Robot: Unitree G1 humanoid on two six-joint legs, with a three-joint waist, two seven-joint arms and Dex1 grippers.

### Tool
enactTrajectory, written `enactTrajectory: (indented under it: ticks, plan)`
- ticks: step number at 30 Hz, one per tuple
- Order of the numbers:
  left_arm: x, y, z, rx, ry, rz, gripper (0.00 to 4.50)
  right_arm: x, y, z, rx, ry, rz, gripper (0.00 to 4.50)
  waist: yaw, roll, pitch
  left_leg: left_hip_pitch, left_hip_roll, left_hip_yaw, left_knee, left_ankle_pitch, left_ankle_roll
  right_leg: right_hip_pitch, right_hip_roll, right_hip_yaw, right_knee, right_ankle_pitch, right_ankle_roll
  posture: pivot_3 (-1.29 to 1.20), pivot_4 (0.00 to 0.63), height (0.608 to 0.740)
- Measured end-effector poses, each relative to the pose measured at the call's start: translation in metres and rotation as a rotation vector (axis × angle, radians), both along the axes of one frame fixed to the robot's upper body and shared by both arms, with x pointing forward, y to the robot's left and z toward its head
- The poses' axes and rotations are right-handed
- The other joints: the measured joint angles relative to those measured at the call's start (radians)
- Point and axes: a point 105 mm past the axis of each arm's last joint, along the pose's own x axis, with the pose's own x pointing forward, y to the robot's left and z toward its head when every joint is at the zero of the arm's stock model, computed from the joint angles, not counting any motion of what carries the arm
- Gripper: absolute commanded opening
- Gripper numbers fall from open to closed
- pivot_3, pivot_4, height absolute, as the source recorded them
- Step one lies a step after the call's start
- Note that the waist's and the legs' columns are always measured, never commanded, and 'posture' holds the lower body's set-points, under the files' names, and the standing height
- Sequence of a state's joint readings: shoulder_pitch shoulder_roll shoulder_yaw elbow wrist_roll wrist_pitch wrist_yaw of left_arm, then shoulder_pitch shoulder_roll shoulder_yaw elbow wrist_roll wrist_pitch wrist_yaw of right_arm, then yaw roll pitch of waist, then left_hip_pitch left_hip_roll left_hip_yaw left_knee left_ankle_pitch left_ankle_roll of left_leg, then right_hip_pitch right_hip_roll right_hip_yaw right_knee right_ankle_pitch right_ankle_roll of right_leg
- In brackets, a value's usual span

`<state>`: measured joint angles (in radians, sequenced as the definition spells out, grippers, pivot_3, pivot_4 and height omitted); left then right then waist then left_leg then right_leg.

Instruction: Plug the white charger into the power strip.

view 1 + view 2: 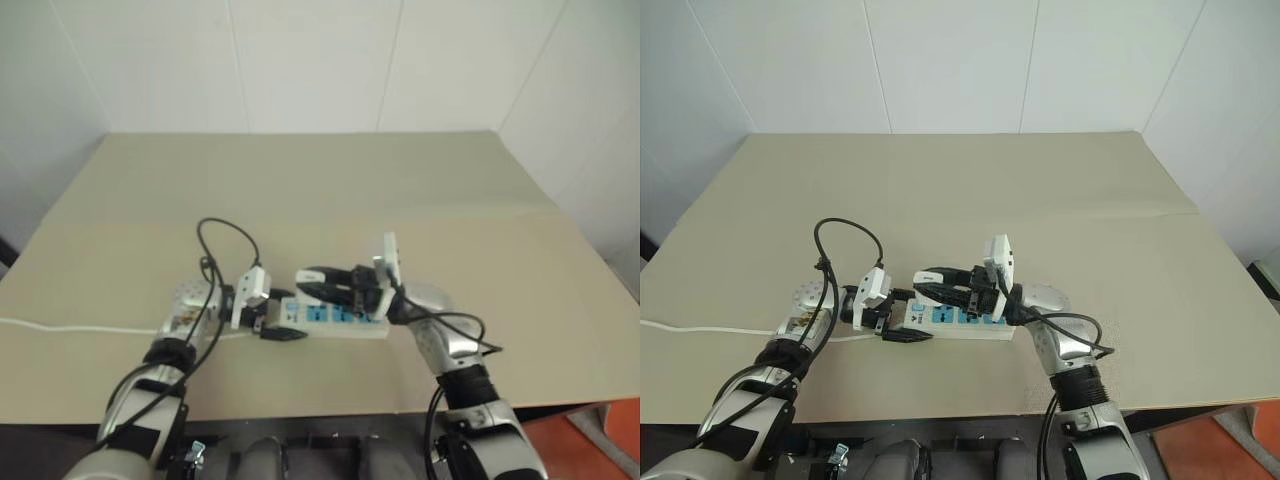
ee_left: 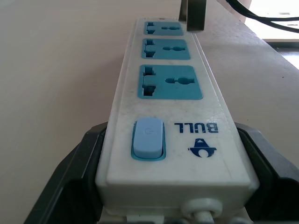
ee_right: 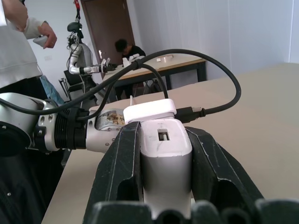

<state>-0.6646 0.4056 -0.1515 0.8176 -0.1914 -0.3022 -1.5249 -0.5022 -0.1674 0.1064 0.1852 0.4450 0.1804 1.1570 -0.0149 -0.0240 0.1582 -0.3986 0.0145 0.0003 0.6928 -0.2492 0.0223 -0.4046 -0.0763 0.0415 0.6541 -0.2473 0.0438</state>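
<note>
The right end effector (image 3: pixel 161 175) is clamped on the white charger (image 3: pixel 164 154), its two black fingers (image 3: pixel 119 168) pressed against the charger's sides, and we see it held just above the power strip (image 1: pixel 335 318), over the end nearer the robot's left. The left end effector (image 2: pixel 173 186) is closed on the switch end of the power strip, one black finger on each long side, with the blue switch (image 2: pixel 148 139) and the printed logo sitting between them. From the left wrist we look along the strip's three blue sockets (image 2: pixel 170 82), which run in a row away from the switch, all three showing open faces. The power strip lies flat on the beige desk (image 1: pixel 320 190), near its front edge and in front of the robot, its length running across from left to right. Its thin white cord (image 1: pixel 80 327) trails off along the desk toward the robot's left. Black cables (image 1: pixel 225 245) loop up over the left arm's wrist. In the right wrist view we see the left arm's metal wrist (image 3: pixel 60 133) beyond the charger, and in the room behind it a person in a white sleeve (image 3: pixel 18 42), another robot (image 3: pixel 81 53) and a second person seated at a far table (image 3: pixel 154 63).
</note>
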Motion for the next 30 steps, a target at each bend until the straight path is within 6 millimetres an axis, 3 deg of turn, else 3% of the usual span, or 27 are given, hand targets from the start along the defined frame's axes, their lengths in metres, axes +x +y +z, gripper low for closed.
enactTrajectory:
  ticks: [13,30]
  plan:
    - [-0.001,0.0,0.001,0.002,-0.003,-0.002,3.31,0.012,-0.014,-0.019,-0.062,0.005,-0.019,1.16,-0.001,0.0,0.0,0.0,0.0,0.0,0.0,0.0,0.0,0.0,0.0,0.0,-0.001,0.0,0.0,0.0,0.15,0.74]
    - [-0.001,0.001,0.001,0.002,-0.004,-0.003,3.31,0.016,-0.01,-0.025,-0.059,-0.006,-0.033,1.16,-0.001,0.0,0.0,0.0,0.0,0.0,-0.001,0.0,0.0,0.0,0.0,0.0,-0.002,0.0,0.0,0.0,0.15,0.74]
